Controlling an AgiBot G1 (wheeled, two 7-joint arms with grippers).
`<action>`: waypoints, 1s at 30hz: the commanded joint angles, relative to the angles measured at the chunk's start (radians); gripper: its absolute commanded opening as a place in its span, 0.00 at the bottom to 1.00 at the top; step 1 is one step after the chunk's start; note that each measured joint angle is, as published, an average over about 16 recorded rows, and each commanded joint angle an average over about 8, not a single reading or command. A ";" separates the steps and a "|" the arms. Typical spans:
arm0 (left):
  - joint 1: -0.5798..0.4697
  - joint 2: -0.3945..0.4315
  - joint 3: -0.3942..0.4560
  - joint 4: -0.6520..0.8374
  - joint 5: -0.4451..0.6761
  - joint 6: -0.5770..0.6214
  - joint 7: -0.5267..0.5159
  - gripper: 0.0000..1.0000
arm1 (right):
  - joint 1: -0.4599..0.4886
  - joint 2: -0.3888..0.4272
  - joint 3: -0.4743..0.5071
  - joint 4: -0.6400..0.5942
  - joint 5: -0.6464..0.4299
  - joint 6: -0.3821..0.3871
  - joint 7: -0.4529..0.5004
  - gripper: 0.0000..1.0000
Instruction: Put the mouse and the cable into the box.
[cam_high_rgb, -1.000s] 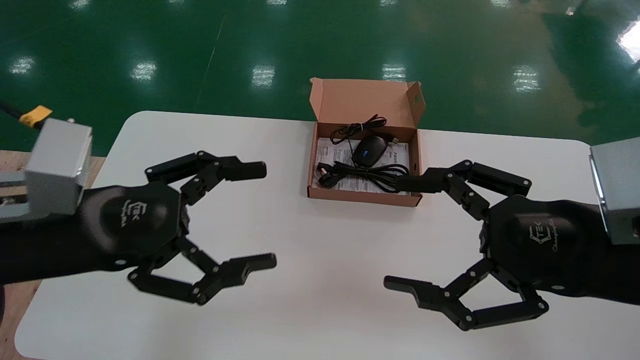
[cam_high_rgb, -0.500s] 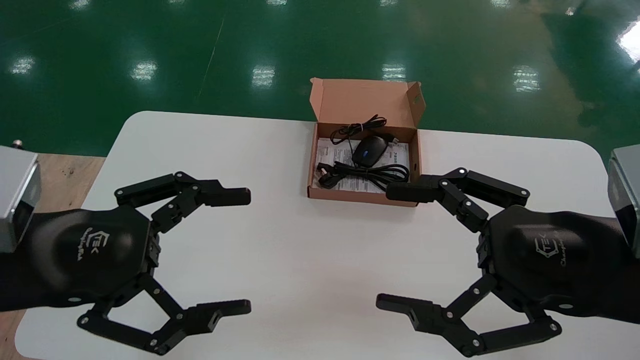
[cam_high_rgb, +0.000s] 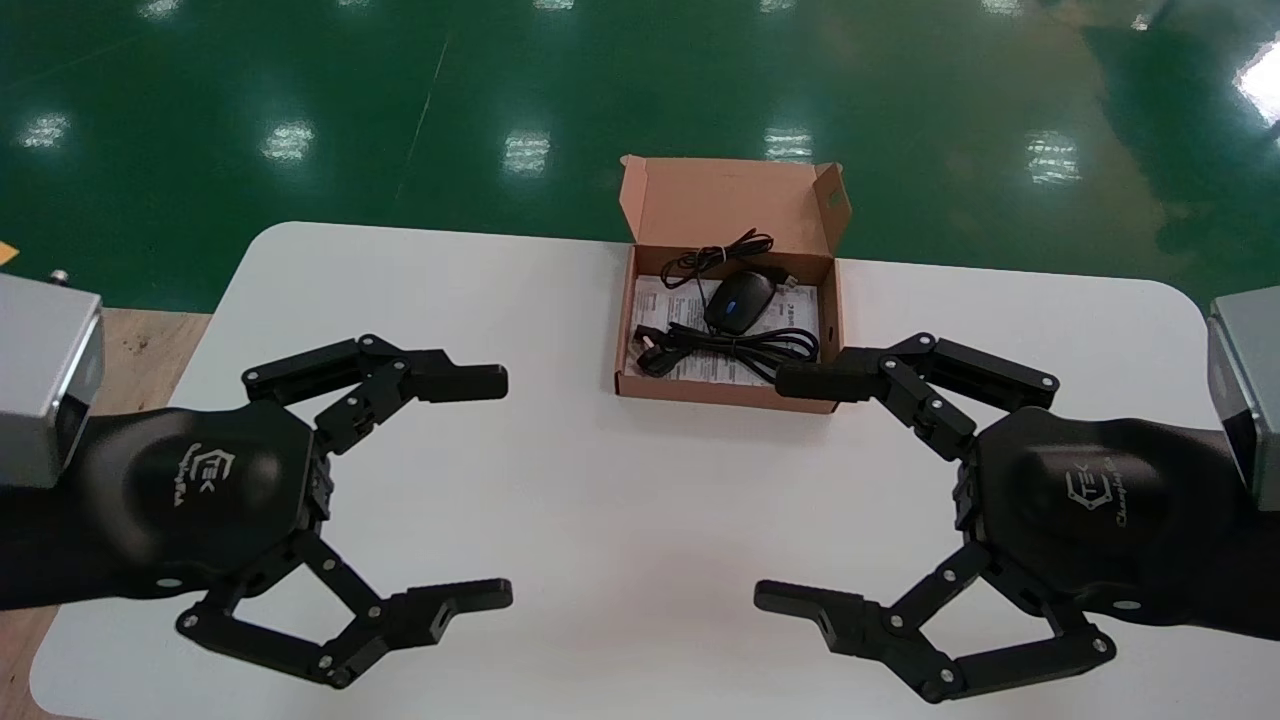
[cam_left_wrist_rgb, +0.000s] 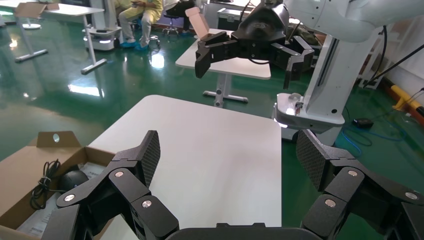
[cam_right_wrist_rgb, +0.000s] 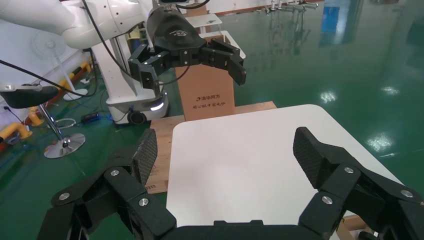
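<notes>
An open brown cardboard box (cam_high_rgb: 829, 320) stands at the far middle of the white table (cam_high_rgb: 620, 500), its lid tipped back. Inside it lie a black mouse (cam_high_rgb: 740, 301) with its thin cord and a coiled black cable (cam_high_rgb: 740, 350), on a printed sheet. The left wrist view shows the box (cam_left_wrist_rgb: 20, 175) and the mouse (cam_left_wrist_rgb: 74, 178) to one side. My left gripper (cam_high_rgb: 485, 487) hovers open over the table's near left with nothing in it. My right gripper (cam_high_rgb: 790, 488) hovers open at the near right, its far finger close to the box's front corner.
Green shiny floor lies beyond the table. A wooden pallet (cam_high_rgb: 130, 345) shows off the table's left edge. Both wrist views show the opposite arm's gripper, further tables, a white robot base and a cardboard carton (cam_right_wrist_rgb: 207, 95) in the background.
The left gripper first drew back toward the near left edge, then edged slightly forward again. The right gripper rose a little toward the near side. The box contents did not move.
</notes>
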 joint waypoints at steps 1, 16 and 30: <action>-0.001 0.001 0.001 0.001 0.001 -0.001 0.001 1.00 | 0.001 0.000 -0.001 0.000 -0.002 0.000 0.000 1.00; -0.003 0.005 0.006 0.005 0.002 -0.006 0.002 1.00 | 0.004 0.001 -0.002 -0.001 -0.006 0.001 -0.002 1.00; -0.004 0.005 0.007 0.006 0.002 -0.007 0.003 1.00 | 0.005 0.002 -0.003 -0.002 -0.007 0.002 -0.002 1.00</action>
